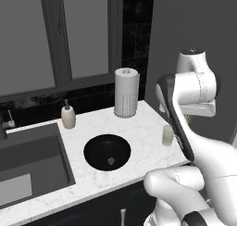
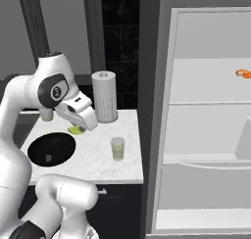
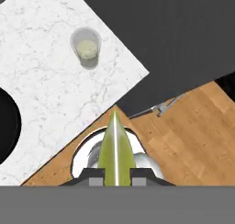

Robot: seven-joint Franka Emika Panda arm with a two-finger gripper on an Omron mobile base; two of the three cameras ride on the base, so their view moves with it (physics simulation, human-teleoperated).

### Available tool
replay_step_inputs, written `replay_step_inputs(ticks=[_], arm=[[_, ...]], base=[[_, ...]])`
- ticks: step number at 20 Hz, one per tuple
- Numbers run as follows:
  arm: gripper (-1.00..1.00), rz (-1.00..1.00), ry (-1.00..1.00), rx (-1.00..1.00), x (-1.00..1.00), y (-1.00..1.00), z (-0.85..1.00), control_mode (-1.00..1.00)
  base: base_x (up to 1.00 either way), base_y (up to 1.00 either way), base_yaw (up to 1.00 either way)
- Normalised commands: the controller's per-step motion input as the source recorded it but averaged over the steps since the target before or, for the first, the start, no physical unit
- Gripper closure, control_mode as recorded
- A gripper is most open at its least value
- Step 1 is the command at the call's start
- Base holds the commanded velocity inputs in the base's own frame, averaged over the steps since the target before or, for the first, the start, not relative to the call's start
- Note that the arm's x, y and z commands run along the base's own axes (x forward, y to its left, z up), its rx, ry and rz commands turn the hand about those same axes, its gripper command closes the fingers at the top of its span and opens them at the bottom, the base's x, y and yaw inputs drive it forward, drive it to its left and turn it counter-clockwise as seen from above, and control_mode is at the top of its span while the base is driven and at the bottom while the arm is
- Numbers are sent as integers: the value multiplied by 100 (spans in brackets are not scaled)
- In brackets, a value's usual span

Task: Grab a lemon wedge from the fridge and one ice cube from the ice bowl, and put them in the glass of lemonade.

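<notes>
Paper-towel roll (image 2: 104, 102) stands behind the glass of lemonade (image 2: 117, 148), ice bowl (image 2: 51, 149) beside.

White, grey-veined marble counter (image 1: 139, 128) is showing around the black ice bowl (image 1: 107, 152); at three o'clock, the clear glass of lemonade (image 2: 117, 149) is glowing pale yellow-green; the lemon wedge (image 3: 116, 152) is looking yellow-green.

White arm folded high, wrist bent downward, pincer (image 2: 78, 129) closed around a wedge.
</notes>
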Motion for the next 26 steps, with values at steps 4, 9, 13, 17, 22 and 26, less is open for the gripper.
replay_step_inputs(ticks=[4,9,13,17,22,26], arm=[[100,-2,-8,1,100,0,-55,-100],[100,0,-3,0,82,0,-36,-100],[100,0,0,0,45,-17,-29,-100],[100,1,0,0,24,-45,-21,-100],[100,1,0,2,14,-16,-32,-100],[100,0,3,0,1,0,-25,-100]], base=[[0,0,0],[0,0,0],[0,0,0],[0,0,0],[0,0,0],[0,0,0]])
